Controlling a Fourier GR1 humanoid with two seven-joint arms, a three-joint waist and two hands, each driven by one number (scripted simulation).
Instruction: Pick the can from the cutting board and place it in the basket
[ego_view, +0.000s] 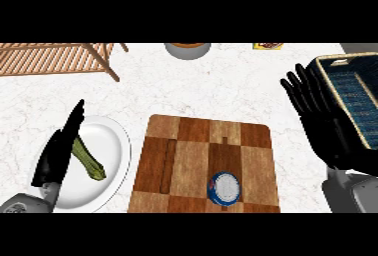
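The can (224, 189), blue with a pale lid, stands upright on the near right part of the checkered wooden cutting board (184, 150). A woven basket (359, 95) with a blue lining sits at the right edge of the counter. My right hand (325, 130) hovers open, fingers straight and pointing away from me, between the board and the basket, partly covering the basket's left rim. It is up and to the right of the can and holds nothing. My left hand (59, 150) rests open at the left, fingers up, over the white plate.
A white plate (111, 145) with a green vegetable (88, 161) lies left of the board. A wooden rack (55, 59) stands at the back left. A grey bowl (187, 49) and a small yellow packet (268, 45) sit at the far edge.
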